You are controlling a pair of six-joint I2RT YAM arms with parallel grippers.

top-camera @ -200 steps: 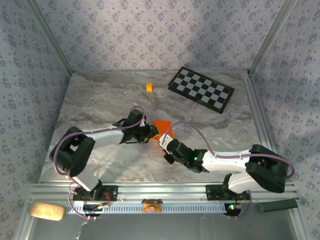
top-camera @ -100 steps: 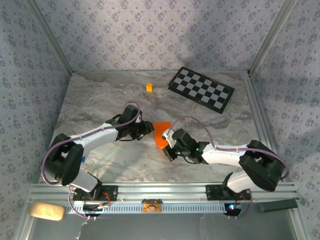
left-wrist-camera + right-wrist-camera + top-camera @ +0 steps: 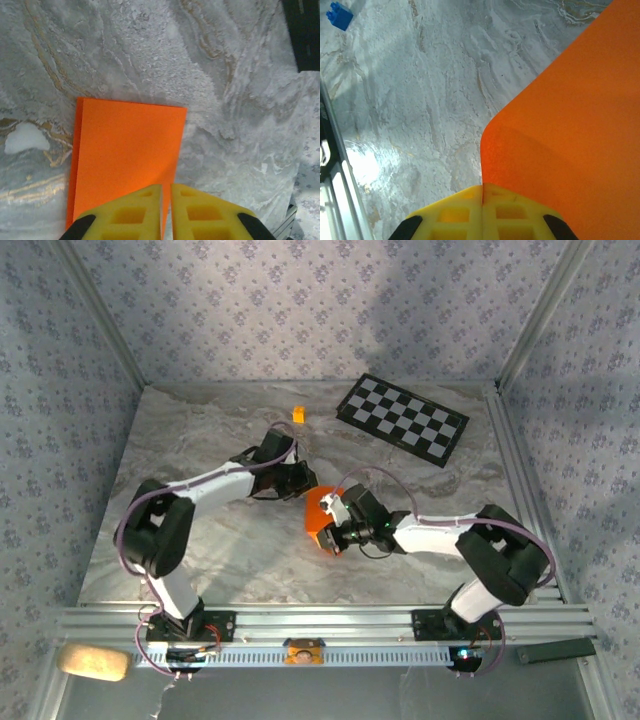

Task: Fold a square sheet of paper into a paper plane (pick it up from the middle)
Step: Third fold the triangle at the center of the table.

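At bench (image 3: 200, 450) centre, between both arms: square sheet of paper (image 3: 316, 512), bowed. Right claw (image 3: 482, 192) clenched on one edge; left claw (image 3: 166, 195) hovering over another, I judge. Doubled layer shows, no nose, no wings; most folds left

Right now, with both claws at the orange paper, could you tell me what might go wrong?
The right claw pinches the orange sheet where it bows in a soft curve, so the crease may set crooked.
The left claw seems to hover just over the sheet's edge; once closed, it could slip off.
Both claws sit close together at the thin paper, so opposing pulls might tear it once both grip.
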